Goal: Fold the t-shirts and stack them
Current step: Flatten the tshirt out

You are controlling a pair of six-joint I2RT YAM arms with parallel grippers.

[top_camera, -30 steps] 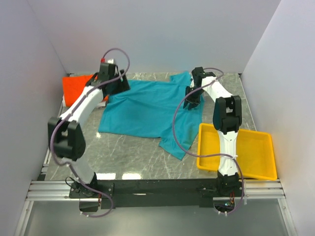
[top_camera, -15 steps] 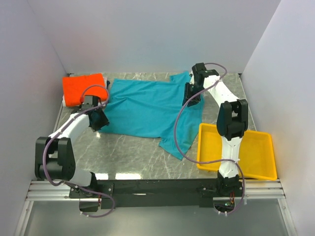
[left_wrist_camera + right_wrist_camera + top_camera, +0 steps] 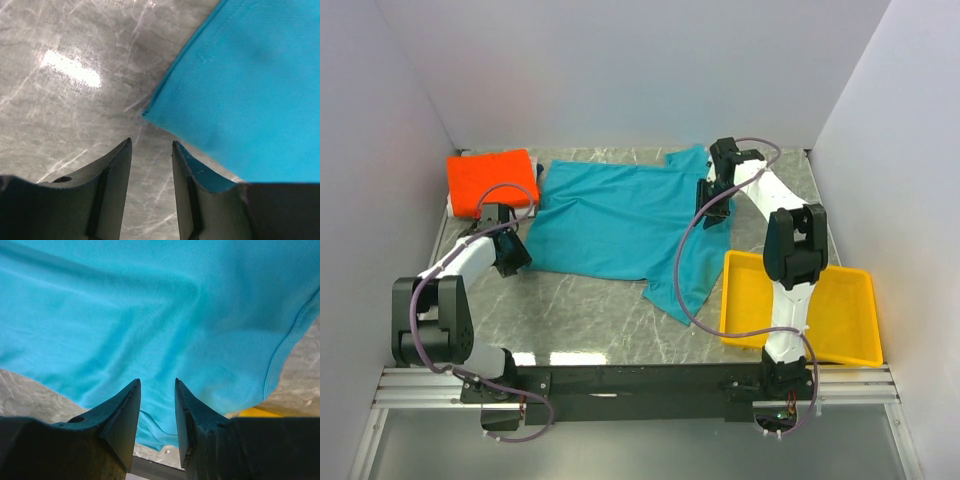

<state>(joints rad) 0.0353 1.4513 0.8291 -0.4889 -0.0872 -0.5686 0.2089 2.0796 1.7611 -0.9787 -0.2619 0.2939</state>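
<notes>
Right now my left gripper (image 3: pixel 151 145) hangs low over the marble table (image 3: pixel 65 75) with its two fingers (image 3: pixel 112 175) a narrow gap apart and nothing between them. Just ahead of the tips lies the near-left hem corner of the teal t-shirt (image 3: pixel 250 90), flat on the stone; the cloth runs on under my right-hand finger in that wrist view. From above, this gripper (image 3: pixel 510 250) sits at the shirt's left edge, and the folded orange t-shirt (image 3: pixel 492 180) lies beyond it in the far-left corner of the table (image 3: pixel 590 310). My right gripper (image 3: pixel 157 382) is likewise parted by a narrow gap and holds nothing; it is poised over the rumpled teal fabric (image 3: pixel 150 305), whose seamed edge curves down to the right of my fingers. In the overhead view it (image 3: pixel 710 205) stands over the shirt's right side, near the far sleeve. The teal t-shirt (image 3: pixel 620 220) is spread across the middle of the table, unfolded, one part trailing toward the near edge beside the yellow tray (image 3: pixel 850 330).
</notes>
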